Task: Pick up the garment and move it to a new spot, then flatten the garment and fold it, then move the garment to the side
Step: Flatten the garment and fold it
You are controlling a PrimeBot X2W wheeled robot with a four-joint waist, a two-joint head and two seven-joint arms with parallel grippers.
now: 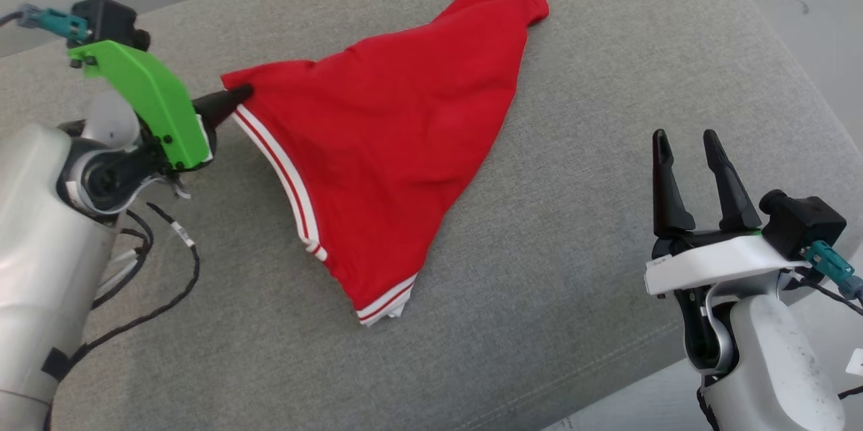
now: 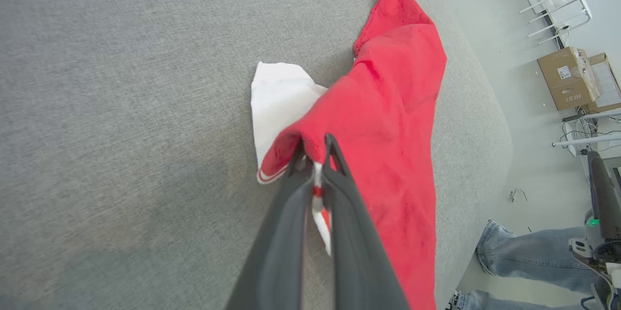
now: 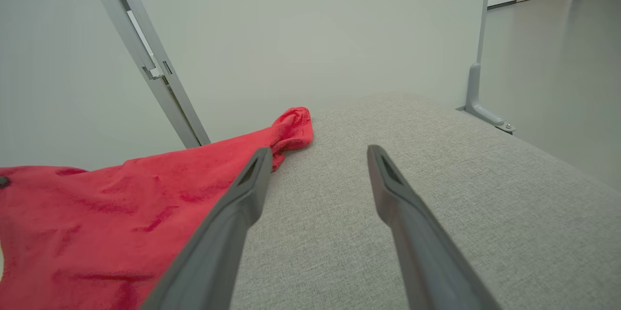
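Closest to me is the robot's left gripper (image 1: 232, 95), its two dark fingers closed tight on the striped corner of the garment (image 1: 398, 134), with a sliver of white trim showing between them in the left wrist view. Over on the other side the right gripper (image 1: 684, 141) hangs above bare upholstery with its fingers spread apart and nothing between them, well clear of the cloth. That red piece lies on the grey cushion (image 1: 573, 249) in a rough triangle, its narrow end reaching toward the far edge and its white inner face (image 2: 276, 101) turned out by the pinched corner. My worry is the grip: it takes only a small bite of hem, so I reckon a quick lift could let the fabric slide out. Hauled by one corner alone, the rest would likely hang twisted and land bunched, making the flattening harder, and the far tip sits close enough to the edge that a careless drag might pull it off. By my count: one garment, two grippers, one cushion, and one person, seen as denim-clad legs (image 2: 529, 252) on the floor.
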